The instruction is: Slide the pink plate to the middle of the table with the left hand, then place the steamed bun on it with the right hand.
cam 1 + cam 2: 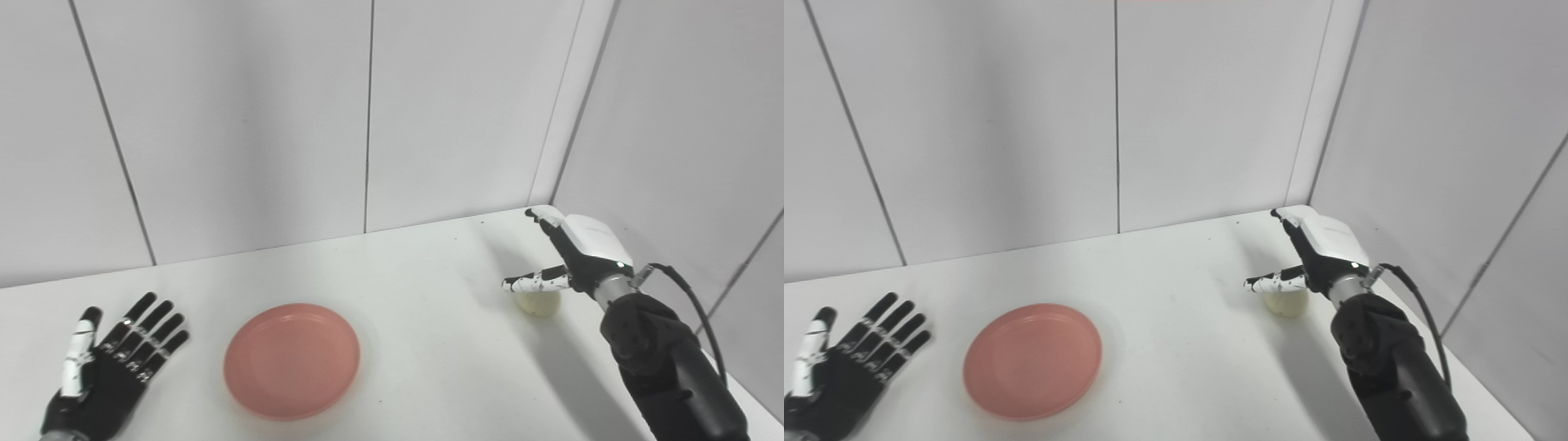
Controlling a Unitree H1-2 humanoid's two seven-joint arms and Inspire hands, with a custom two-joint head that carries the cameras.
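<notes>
Pink plate (pixel 291 360): a round, shallow plate lying flat on the white bench (pixel 422 343), near the front edge and left of the bench's middle. Its dish holds nothing and no hand touches it.

Steamed bun (pixel 539 302): a pale, cream-coloured bun sitting on the bench toward the right edge, not far from the back right corner and well apart from the pink plate. Only its lower part shows, under the right hand's thumb.

Left hand (pixel 101 373): a black hand with a white-backed thumb, at the front left corner of the bench, just beside the plate's left rim but apart from it. Palm faces up, fingers (pixel 150 331) spread and straight, pointing toward the back edge; it holds nothing.

Right hand (pixel 572 260): a white-shelled hand over the bun near the right edge, its arm coming in from the front right corner. The thumb (pixel 533 282) reaches out to the left across the top of the bun; the fingers point toward the back right corner, away from the thumb. The hand is spread apart, not closed around the bun. Whether the thumb touches the bun cannot be told.

Bench: a plain white top, meeting pale wall panels along the back and right edges.
</notes>
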